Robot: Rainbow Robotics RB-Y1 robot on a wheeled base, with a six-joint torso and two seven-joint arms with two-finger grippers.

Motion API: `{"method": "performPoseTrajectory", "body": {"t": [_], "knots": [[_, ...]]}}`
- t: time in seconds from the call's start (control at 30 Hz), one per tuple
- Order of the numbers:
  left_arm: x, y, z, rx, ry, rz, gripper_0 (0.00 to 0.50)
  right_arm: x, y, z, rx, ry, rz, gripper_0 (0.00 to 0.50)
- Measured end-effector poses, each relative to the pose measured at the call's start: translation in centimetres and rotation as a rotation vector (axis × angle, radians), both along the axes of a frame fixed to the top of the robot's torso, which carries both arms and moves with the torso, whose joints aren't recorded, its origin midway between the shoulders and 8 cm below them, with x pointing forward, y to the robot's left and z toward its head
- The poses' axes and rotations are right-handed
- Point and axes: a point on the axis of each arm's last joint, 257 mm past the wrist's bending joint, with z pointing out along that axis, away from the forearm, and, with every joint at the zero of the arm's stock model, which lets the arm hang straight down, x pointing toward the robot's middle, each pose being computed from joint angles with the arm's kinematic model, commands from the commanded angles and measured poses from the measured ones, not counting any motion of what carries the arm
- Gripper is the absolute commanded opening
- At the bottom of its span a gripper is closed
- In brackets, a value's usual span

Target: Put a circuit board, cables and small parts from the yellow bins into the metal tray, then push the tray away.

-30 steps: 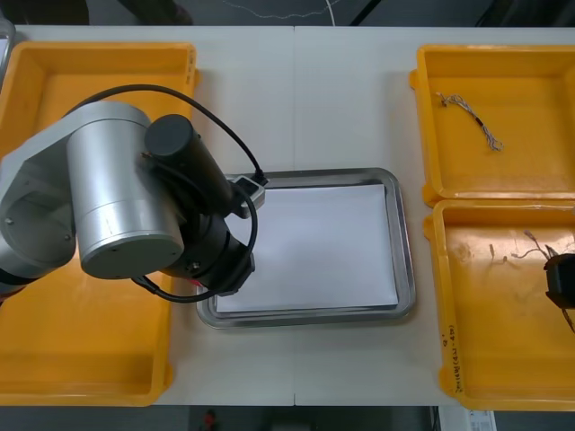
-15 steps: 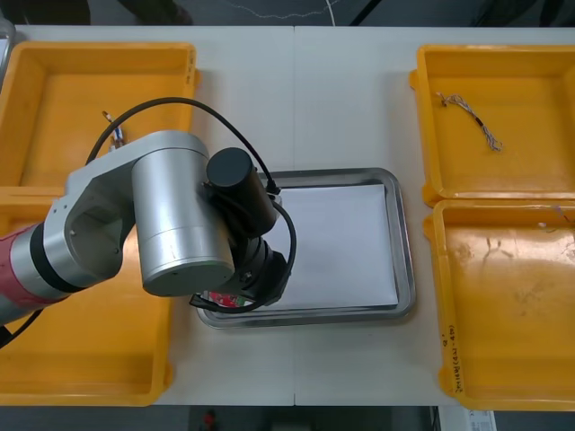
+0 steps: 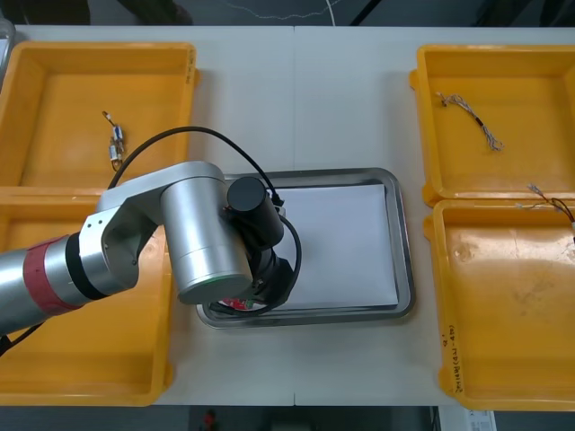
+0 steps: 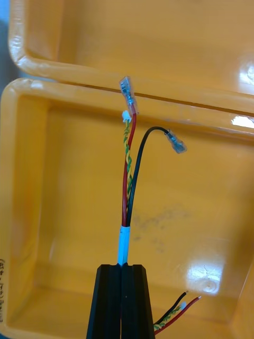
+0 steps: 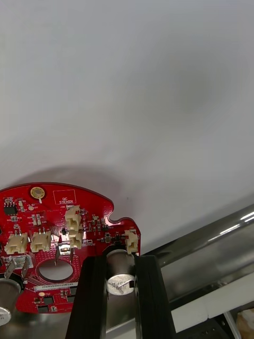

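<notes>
A: Finish of the metal tray (image 3: 406, 256)?
B: Rim of polished metal, mirror-bright; inside matt white, smooth.
A: And the yellow bins (image 3: 503, 305)?
B: Moulded plastic, glossy, floor scuffed.
A: Smaller items?
B: The circuit board (image 5: 47, 222): red lacquer, semi-gloss. The cable (image 4: 127, 169): smooth plastic insulation, clear sleeved tips.

Left claw (image 5: 121, 266) tight on red circuit board (image 5: 58, 229) over white-lined metal tray (image 5: 211, 235)

The circuit board (image 5: 90, 212) is red with cream connectors. The cable (image 4: 127, 185) has a red strand, a black strand and a yellow-green twist in a white sleeve. The bins (image 3: 503, 341) are yellow, the metal tray (image 3: 406, 260) white inside.
</notes>
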Motion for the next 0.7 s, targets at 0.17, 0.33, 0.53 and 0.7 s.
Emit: {"method": "performPoseTrajectory", "body": {"t": [0.17,0.33,0.53,0.7], "knots": [[0.2,0.0,-0.7,0.002,0.001,0.002,0.003,-0.2,0.5,0.5,-0.032,0.002,0.045,0.0],[0.2,0.0,-0.6,0.0,-0.002,0.002,0.155,0.0,1.3,0.7,-0.061,0.006,0.083,0.0],[0.4,0.0,-0.5,0.002,-0.009,0.001,0.5,0.2,1.9,0.7,-0.085,0.009,0.122,0.0],[0.6,-0.1,-0.3,0.002,-0.013,0.0,0.5,0.1,2.2,0.9,-0.097,0.0,0.138,0.0]]}}
